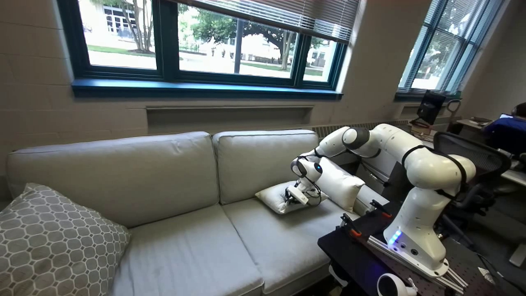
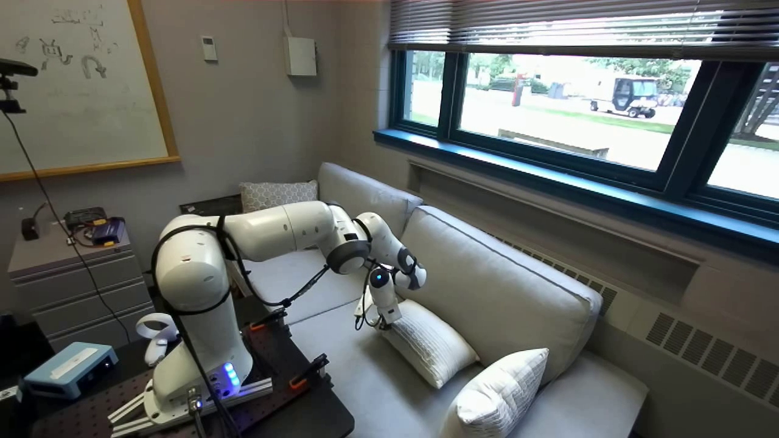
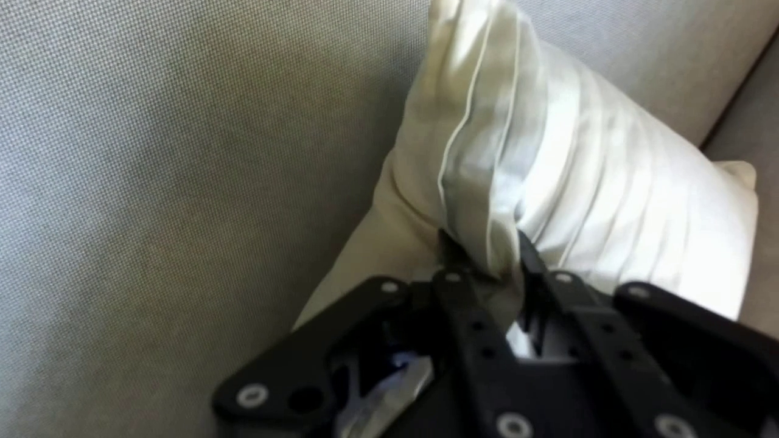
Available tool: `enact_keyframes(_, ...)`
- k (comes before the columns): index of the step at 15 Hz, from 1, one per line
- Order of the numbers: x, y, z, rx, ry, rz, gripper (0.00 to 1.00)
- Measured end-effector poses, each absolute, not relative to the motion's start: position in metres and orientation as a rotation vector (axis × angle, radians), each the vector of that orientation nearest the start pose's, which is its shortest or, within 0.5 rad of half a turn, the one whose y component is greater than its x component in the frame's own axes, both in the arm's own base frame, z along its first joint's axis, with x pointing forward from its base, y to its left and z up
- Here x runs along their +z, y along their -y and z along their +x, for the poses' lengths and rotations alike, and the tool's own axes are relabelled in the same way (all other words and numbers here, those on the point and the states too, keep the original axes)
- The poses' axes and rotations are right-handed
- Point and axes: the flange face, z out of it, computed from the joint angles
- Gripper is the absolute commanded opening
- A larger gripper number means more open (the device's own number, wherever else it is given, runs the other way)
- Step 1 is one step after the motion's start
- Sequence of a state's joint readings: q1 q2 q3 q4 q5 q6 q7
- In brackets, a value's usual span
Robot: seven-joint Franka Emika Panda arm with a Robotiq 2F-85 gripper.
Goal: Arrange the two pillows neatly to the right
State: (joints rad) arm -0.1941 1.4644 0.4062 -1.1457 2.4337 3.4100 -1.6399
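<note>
I've got cloth! My gripper (image 3: 489, 260) is clenched on a raised fold of the pleated white pillow (image 3: 614, 182), black fingers (image 3: 451, 252) on either side of the pinch, the pleats bunching up right between them. In the wrist view the pillow spreads out beyond, most of it toward the upper right, with the woven cloth of the sofa (image 3: 152, 243) filling the left. In both exterior views my arm (image 1: 392, 137) stretches out from the dark counter (image 1: 345, 250) and bends down to this pillow from above; it lies tilted on the seat (image 1: 287, 232), right in front of the backrest (image 1: 263, 160). And there's the second white pillow (image 2: 502, 395), just beside it, leaning by the armrest (image 2: 587, 392), with the bulk of the pinched pillow between that one and my gripper! Away at the opposite end of the sofa sits the big patterned cushion (image 1: 61, 242), grey with pale lattice lines, well apart from both pillows. Back at my base (image 1: 417, 230), blue lights (image 1: 394, 237) are glowing, two black-and-orange clamps (image 1: 350, 225) bite the counter's edge, and a white controller (image 2: 156, 351) sits close by.
</note>
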Motion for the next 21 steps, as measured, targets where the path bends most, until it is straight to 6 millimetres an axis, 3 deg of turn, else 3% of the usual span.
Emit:
enact_keyframes(7,-0.106,-0.018,0.575,-0.361,-1.412,-2.378,0.04)
enact_keyframes(11,-0.097,-0.002,0.603,-0.483,-1.399,-2.259,0.04)
enact_keyframes(15,-0.066,0.033,0.642,-0.681,-1.392,-2.064,0.04)
enact_keyframes(17,-0.044,0.056,0.652,-0.789,-1.402,-1.95,0.04)
enact_keyframes(21,-0.002,0.129,0.653,-0.976,-1.341,-1.766,0.04)
